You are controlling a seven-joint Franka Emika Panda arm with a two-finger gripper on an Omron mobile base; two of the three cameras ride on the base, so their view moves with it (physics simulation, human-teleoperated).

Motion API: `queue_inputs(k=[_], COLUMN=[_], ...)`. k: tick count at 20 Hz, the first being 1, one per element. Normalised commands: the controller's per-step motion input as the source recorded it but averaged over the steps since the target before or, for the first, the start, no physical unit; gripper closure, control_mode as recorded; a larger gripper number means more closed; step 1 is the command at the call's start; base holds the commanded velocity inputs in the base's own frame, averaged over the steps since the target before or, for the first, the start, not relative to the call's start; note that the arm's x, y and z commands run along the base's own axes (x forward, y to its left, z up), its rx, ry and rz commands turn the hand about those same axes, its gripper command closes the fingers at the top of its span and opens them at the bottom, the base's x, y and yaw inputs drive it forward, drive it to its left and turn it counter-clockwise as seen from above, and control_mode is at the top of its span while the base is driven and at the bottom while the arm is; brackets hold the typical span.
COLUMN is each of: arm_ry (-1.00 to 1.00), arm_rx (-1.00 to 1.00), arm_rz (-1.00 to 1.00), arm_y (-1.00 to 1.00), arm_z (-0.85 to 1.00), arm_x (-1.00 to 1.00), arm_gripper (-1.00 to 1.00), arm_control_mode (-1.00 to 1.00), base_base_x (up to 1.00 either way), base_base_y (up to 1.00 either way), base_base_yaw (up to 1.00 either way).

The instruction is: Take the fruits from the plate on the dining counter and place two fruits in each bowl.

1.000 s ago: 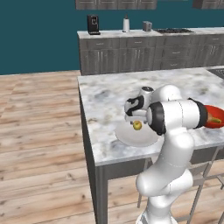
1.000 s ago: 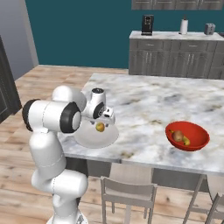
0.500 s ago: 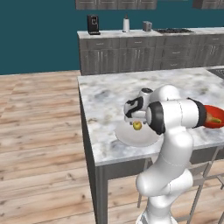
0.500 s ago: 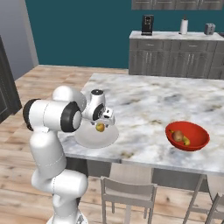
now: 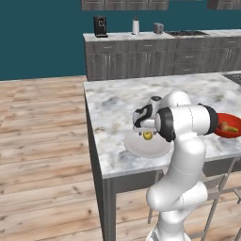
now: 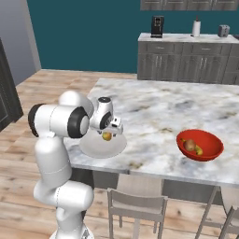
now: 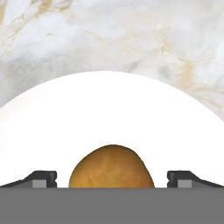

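Note:
My gripper is open and points down over the round white plate on the marble dining counter. A small round fruit lies on the plate between the two fingertips; it looks yellow-green from the base and orange-brown from the hand. Neither finger touches it. To the right, the red bowl holds a brownish round fruit and a yellow banana.
A chair stands at the counter's near side, with another chair further right. Along the teal back wall runs a grey-fronted counter with a coffee machine.

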Motion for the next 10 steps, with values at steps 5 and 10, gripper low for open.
queue_inputs(k=[5,10], arm_ry=[0.0,0.0], arm_rx=[0.0,0.0], arm_rz=[0.0,0.0], arm_y=[0.0,0.0], arm_z=[-0.22,-0.12], arm_x=[0.0,0.0], arm_gripper=[-1.0,1.0], arm_control_mode=[-1.0,-1.0], base_base_x=[0.0,0.0], base_base_y=[0.0,0.0], base_base_yaw=[0.0,0.0])
